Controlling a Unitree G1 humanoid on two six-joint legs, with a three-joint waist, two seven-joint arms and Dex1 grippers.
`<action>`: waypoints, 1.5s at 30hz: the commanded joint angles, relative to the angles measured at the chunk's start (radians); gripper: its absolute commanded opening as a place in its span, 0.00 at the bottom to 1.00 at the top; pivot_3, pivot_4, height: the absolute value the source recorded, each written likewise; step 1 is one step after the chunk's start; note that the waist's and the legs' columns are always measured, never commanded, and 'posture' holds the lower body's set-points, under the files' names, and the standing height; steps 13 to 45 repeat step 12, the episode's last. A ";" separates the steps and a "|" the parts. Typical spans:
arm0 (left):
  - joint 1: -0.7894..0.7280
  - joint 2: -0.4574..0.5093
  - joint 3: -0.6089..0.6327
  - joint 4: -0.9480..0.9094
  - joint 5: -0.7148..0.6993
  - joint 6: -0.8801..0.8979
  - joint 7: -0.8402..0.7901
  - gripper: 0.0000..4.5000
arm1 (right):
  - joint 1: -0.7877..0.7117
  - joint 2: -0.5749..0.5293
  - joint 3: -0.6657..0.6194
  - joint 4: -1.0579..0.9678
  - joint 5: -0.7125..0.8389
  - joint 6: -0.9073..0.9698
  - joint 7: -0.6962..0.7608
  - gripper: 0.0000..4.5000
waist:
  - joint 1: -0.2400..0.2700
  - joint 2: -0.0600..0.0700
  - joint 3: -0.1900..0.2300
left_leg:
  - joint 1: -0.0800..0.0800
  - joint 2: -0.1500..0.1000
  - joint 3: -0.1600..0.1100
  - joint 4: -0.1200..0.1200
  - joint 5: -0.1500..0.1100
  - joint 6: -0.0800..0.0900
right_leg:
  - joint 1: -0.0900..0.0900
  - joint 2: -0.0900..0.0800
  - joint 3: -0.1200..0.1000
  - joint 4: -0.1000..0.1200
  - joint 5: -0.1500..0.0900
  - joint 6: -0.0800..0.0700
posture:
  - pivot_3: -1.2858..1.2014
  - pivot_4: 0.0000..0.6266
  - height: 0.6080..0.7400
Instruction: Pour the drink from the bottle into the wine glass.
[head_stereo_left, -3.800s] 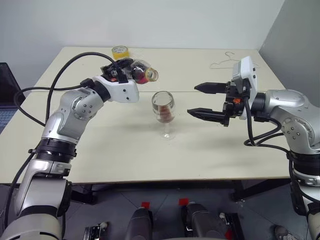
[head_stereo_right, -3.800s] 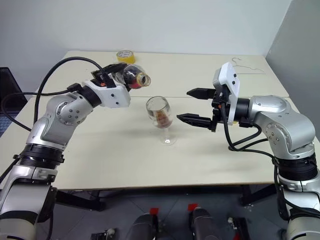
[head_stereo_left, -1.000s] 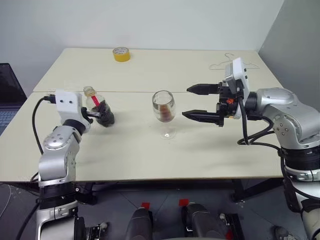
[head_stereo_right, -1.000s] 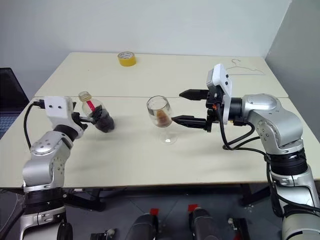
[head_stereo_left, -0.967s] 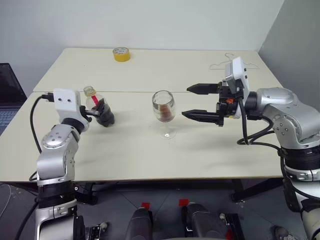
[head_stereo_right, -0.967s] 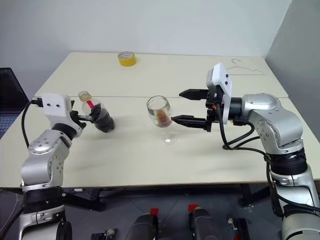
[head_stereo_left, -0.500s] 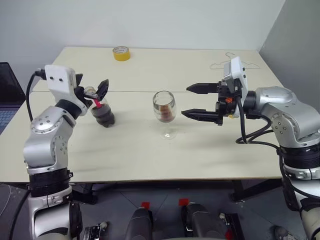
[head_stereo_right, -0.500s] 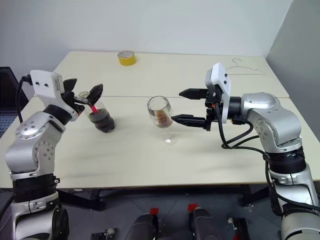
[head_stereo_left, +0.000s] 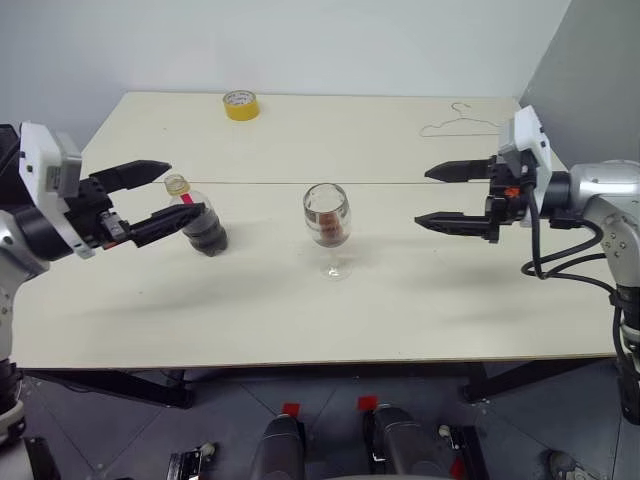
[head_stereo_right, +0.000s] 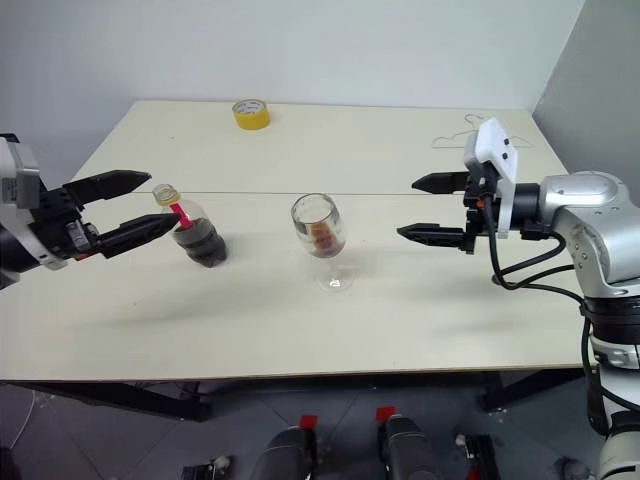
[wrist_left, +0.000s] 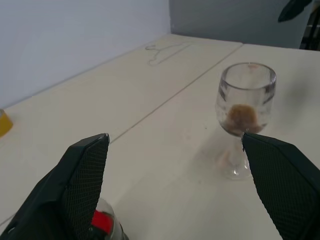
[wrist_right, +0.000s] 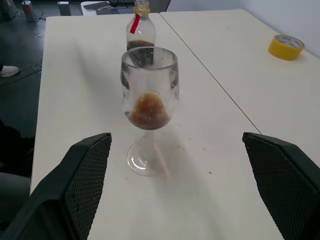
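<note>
Pale table (head_stereo_left: 400, 140): bottle (head_stereo_left: 198, 220) standing left, glass (head_stereo_left: 327, 222) centre, both grippers (head_stereo_left: 158, 193) (head_stereo_left: 447, 196) spread wide, empty; risk of clipping the bottle.

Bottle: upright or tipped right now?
Upright. The bottle stands on the table, neck up, drink settled in its lower part. The open left gripper is beside it, not gripping.

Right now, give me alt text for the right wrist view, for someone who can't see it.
A wine glass with a little brown drink in its bowl stands upright on a pale table, between the open right gripper. Behind the glass stands a bottle with a yellowish neck, and a yellow tape roll lies off to one side.
</note>
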 joint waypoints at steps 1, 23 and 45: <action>0.016 0.060 0.041 0.028 -0.009 -0.020 -0.085 0.99 | -0.009 -0.037 -0.036 0.040 -0.019 -0.045 0.041 1.00 | 0.000 0.000 0.000 | 0.000 0.000 0.000 0.000 0.000 0.000 | 0.000 0.000 0.000 0.000 0.000 0.000 | 0.52 0.24 1.00; 0.087 0.114 0.079 0.045 -0.035 0.020 -0.200 0.99 | 0.007 -0.062 -0.038 0.063 -0.034 -0.059 0.092 1.00 | 0.000 0.001 0.000 | -0.001 0.000 0.001 -0.002 0.000 0.000 | -0.002 0.000 0.000 0.000 0.000 -0.001 | 0.52 0.24 1.00; 0.087 0.114 0.079 0.045 -0.035 0.020 -0.200 0.99 | 0.007 -0.062 -0.038 0.063 -0.034 -0.059 0.092 1.00 | 0.000 0.001 0.000 | -0.001 0.000 0.001 -0.002 0.000 0.000 | -0.002 0.000 0.000 0.000 0.000 -0.001 | 0.52 0.24 1.00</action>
